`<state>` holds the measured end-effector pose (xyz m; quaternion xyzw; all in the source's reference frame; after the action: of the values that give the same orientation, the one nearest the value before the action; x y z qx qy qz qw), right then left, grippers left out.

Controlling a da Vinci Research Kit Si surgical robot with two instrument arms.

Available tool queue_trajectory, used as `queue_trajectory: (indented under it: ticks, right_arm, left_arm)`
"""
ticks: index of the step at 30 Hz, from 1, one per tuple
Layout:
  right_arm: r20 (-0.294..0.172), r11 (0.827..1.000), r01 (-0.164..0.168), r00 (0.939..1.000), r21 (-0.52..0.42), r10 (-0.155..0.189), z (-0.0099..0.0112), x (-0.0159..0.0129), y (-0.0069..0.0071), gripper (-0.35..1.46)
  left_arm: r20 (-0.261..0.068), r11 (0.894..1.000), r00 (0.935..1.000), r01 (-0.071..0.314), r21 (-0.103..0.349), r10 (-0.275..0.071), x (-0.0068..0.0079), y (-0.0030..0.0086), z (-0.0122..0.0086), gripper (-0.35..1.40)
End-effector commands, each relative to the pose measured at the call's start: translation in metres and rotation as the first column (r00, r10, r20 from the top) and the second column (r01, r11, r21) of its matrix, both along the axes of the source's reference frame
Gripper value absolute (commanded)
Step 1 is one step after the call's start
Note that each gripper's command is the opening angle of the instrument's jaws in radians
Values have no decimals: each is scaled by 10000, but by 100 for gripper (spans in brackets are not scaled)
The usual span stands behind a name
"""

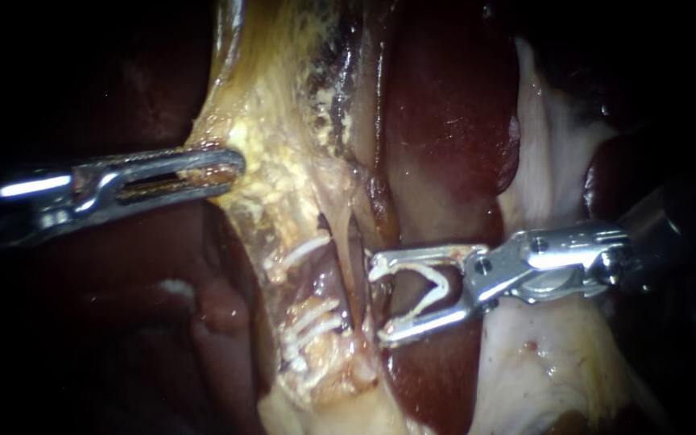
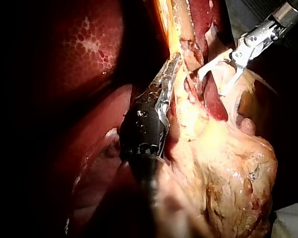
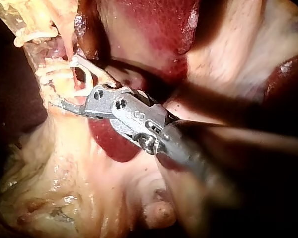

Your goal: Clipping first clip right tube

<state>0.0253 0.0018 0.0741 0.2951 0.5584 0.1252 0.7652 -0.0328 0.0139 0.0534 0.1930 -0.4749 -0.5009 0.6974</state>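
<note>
In the middle of the endoscope view, your right instrument (image 1: 376, 300) comes in from the right with its jaws spread wide. An open white clip (image 1: 442, 286) sits between them, one arm lying along each jaw, so the jaws hold the clip and no tissue. The jaw tips stand just beside the right tube (image 1: 354, 258), a thin pale strand running up and down over dark liver (image 1: 445, 121). In this view the tips have not passed around the tube.

From the right wrist camera, the same instrument (image 3: 67, 82) has its tips in among the strands. You cannot tell there whether the tube lies inside the clip.

Just left of the right tube, the left tube (image 1: 320, 282) carries three white clips (image 1: 314, 318), one higher and two close together lower down.

Your left instrument (image 1: 234, 173) reaches in from the left. Its slotted jaws are closed on the edge of the yellow fatty tissue (image 1: 283, 161) above the tubes. The left wrist camera shows that instrument (image 2: 175, 62) lying along the same yellow band, with your right instrument (image 2: 212, 83) open ahead of it.

Pale tissue (image 1: 541, 177) lies behind and below your right instrument's shaft.
</note>
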Motion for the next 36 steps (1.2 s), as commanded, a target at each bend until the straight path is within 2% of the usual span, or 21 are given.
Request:
queue_trajectory:
  ticks: [1,5,10,18,27,36]
  right_arm:
    - [22,10000,-14,10000,10,14,2,0,0,60]
    - [75,10000,-23,10000,47,23,10,2,3,60]
    - [316,9999,152,9994,-16,-152,20,4,2,60]
    - [365,9999,141,9992,44,-143,39,18,-8,60]
    - [156,9978,593,9981,279,-598,50,34,-23,59]
    - [-225,9904,1251,9920,588,-1240,49,32,-33,53]
  left_arm:
    - [-16,10000,10000,3,-46,-4,0,0,-3,-35]
    - [-15,10000,10000,49,-50,-49,0,-3,-9,-35]
    - [-26,10000,10000,63,-50,-64,0,-4,-12,-35]
    - [-30,10000,10000,68,-52,-68,-1,-5,-12,-35]
    - [-33,10000,10000,72,-56,-72,-2,-5,-11,-35]
    - [-27,10000,10000,62,-61,-62,-1,-5,-9,-35]
